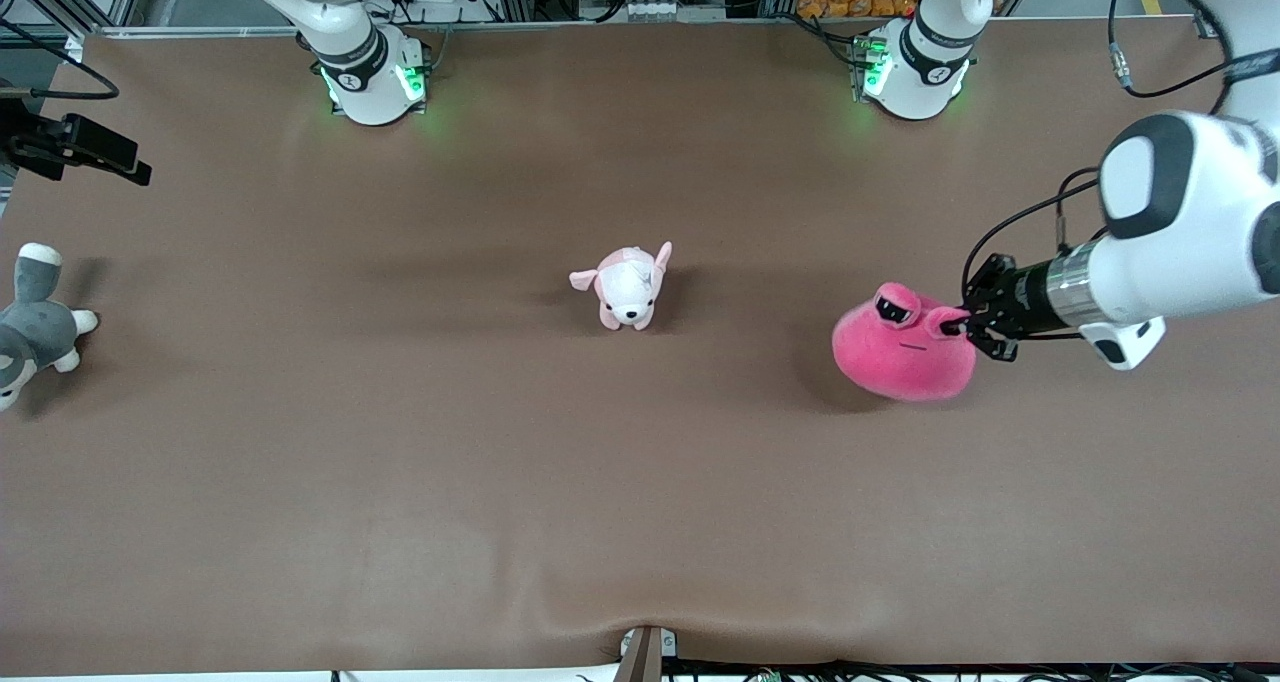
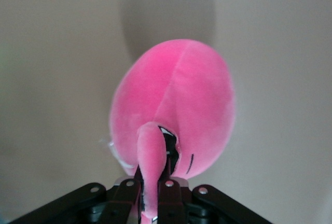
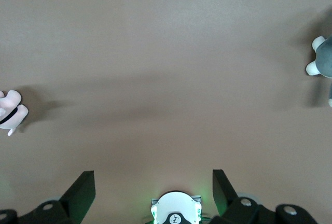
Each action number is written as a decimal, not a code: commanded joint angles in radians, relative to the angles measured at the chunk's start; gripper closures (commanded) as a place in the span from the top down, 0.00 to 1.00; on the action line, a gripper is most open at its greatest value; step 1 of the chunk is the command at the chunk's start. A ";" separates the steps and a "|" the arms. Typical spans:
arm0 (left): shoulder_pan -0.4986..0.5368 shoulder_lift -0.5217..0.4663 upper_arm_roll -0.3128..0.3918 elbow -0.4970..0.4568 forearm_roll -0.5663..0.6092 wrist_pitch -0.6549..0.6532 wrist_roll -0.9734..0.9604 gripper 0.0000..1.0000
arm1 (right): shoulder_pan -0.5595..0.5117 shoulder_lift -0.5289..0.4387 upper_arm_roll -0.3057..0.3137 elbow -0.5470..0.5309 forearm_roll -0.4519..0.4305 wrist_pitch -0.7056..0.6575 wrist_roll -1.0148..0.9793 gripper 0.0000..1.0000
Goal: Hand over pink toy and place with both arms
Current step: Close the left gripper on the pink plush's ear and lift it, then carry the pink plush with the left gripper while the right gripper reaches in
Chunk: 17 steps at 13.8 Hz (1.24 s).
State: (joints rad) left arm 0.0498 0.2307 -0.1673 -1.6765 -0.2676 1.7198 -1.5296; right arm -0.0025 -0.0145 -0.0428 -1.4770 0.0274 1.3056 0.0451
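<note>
The pink toy (image 1: 905,357) is a round hot-pink plush with two stalk eyes, toward the left arm's end of the table. My left gripper (image 1: 968,330) points mostly down and is shut on one stalk eye. In the left wrist view the eye stalk is pinched between the fingers (image 2: 154,185) and the toy's body (image 2: 176,105) bulges out past them. I cannot tell whether the toy rests on the table or hangs just above it. My right gripper (image 3: 151,180) is open and empty, high over the table by the right arm's base (image 3: 175,209).
A small pale pink-and-white puppy plush (image 1: 628,287) stands at the table's middle. A grey-and-white plush animal (image 1: 35,327) lies at the right arm's end. My right gripper juts in over that end. The brown table (image 1: 400,482) is bare toward the front camera.
</note>
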 commanded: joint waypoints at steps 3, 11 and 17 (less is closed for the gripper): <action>-0.085 -0.001 -0.006 0.205 -0.091 -0.172 -0.104 0.00 | -0.001 0.001 0.004 0.011 -0.012 -0.011 0.013 1.00; -0.171 0.021 -0.170 0.360 -0.094 -0.155 -0.498 0.00 | 0.146 0.085 0.011 0.011 0.008 0.001 0.007 1.00; -0.315 0.050 -0.196 0.379 -0.096 0.035 -0.719 0.00 | 0.298 0.102 0.014 0.012 0.305 0.111 -0.004 1.00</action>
State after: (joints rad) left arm -0.2149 0.2462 -0.3643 -1.3357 -0.3488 1.7107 -2.1757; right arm 0.2601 0.0910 -0.0222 -1.4782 0.2493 1.3697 0.0494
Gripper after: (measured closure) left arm 0.894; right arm 0.000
